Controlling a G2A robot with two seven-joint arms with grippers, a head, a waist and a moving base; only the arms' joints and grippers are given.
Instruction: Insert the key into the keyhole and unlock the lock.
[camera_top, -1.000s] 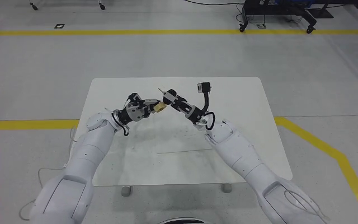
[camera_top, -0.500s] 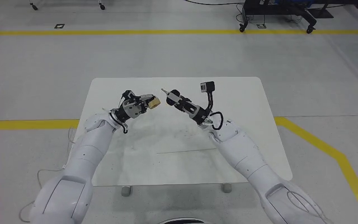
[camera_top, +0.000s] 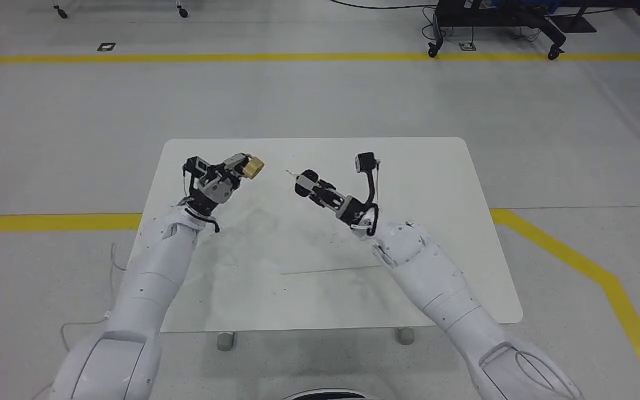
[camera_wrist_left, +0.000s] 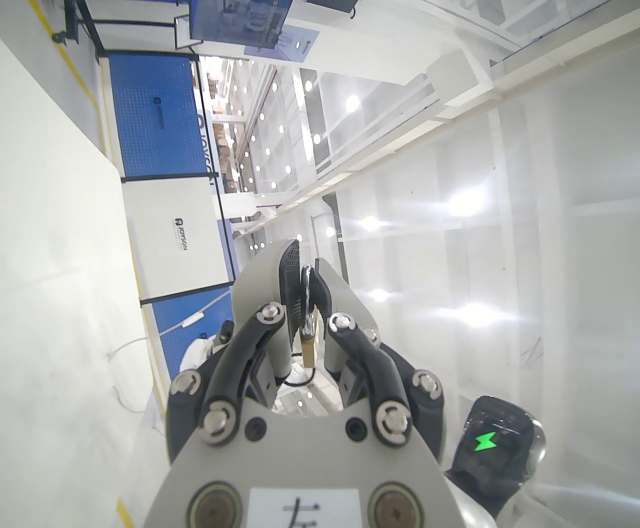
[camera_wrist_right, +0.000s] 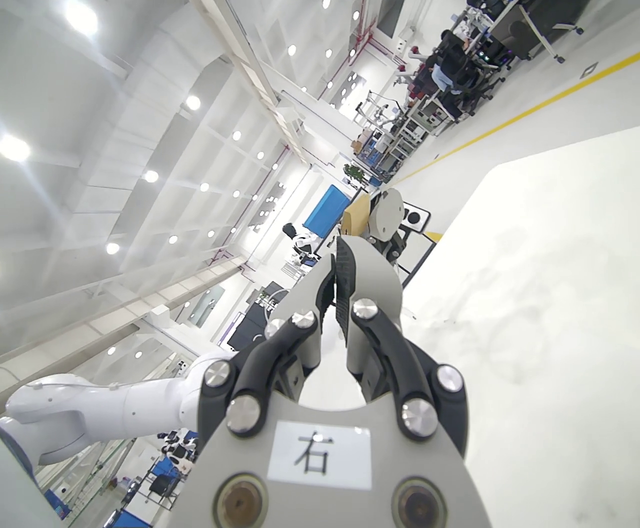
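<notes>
— What do we see over the left side of the desk (camera_top: 420, 200)?

— We see the left tool (camera_wrist_left: 306, 262) above the desk's far left part, inside its edge. Its pads are pressed together on the lock (camera_top: 253, 165). From the left wrist we make out the steel shackle pinched between them, and from above the brass body shows at the fingertips, on the side nearer the desk's middle.

— And further right?

— A strip of bare desk, then the right tool (camera_wrist_right: 338, 254) over the desk's far middle part. Its fingers are drawn tight together. From above we make out a thin pale sliver jutting from the tips, pointing toward the desk's left side, and we take that for the key (camera_top: 291, 175). From the right wrist we cannot pick it out between the pads.

— Do lock and key meet?

— No, we see desk surface between them.
</notes>
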